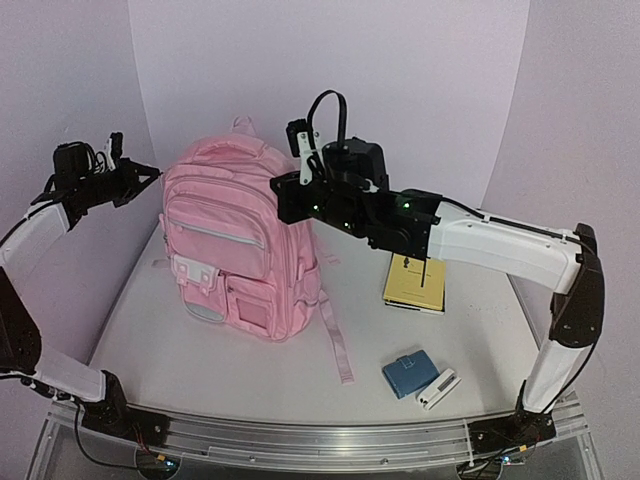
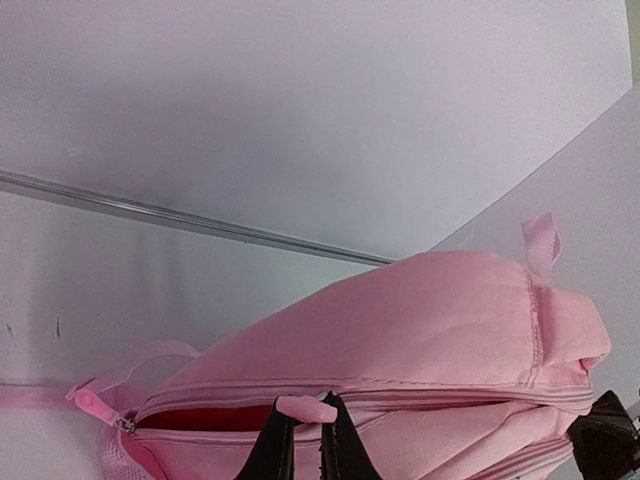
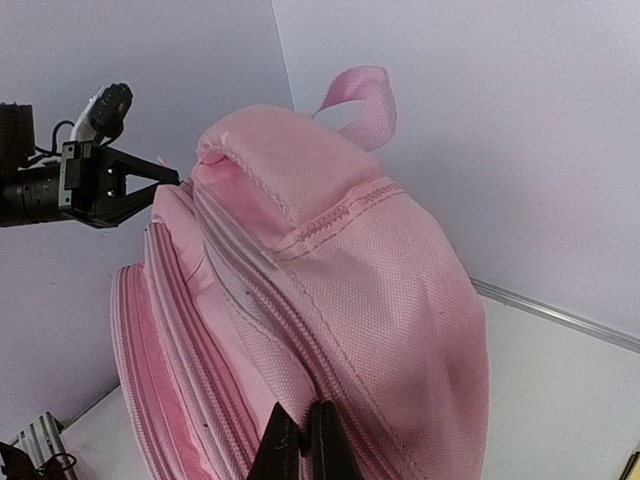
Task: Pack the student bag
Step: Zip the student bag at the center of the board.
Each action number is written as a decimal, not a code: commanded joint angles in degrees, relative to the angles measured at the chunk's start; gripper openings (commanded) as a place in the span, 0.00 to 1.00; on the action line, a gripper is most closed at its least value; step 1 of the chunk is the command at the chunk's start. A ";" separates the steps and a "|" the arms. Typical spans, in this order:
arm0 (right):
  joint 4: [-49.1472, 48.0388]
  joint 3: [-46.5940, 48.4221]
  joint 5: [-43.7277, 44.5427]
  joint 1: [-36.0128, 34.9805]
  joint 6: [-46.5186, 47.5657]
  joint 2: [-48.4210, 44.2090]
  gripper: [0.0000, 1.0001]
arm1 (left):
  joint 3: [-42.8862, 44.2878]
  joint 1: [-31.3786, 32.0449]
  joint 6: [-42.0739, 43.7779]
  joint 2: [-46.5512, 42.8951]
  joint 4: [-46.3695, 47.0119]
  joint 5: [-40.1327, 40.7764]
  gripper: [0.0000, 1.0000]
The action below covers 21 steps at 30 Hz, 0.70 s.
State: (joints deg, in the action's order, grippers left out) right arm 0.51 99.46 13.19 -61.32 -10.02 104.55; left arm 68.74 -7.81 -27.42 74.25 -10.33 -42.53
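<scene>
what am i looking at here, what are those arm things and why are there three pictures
These are two robot arms bolted to the near edge of a table, each ending in a two-finger gripper. The wide picture comes from a fixed camera above and behind them. The other two come from a small camera on each wrist, so each arm's own fingers show at the bottom.

On the table stands a pink backpack. A yellow book, a blue pouch and a small white object lie beside it, on the right arm's side.

The left gripper is shut on the zip pull near the bag's top, where the zip is partly open. The right gripper is shut against the bag's side; whether it pinches fabric cannot be told.
</scene>
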 commanded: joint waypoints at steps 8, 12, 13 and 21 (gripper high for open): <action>3.70 0.32 4.42 0.65 -1.03 -3.04 0.00 | -15.37 -5.36 -9.52 -4.86 13.18 7.38 0.00; 3.61 0.55 4.18 0.68 -1.05 -2.87 0.00 | -19.80 -5.37 -10.06 -6.25 13.76 8.36 0.00; 3.57 0.56 4.09 0.68 -1.09 -2.84 0.00 | -21.01 -5.40 -10.33 -6.36 14.25 8.36 0.00; 3.16 0.50 3.32 0.67 -1.40 -2.83 0.00 | -28.59 -5.37 -12.37 -6.30 17.22 8.92 0.00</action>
State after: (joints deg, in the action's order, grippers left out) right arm 0.71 99.46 13.26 -61.43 -10.66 104.55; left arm 43.91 -11.92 -38.22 67.79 7.50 -38.29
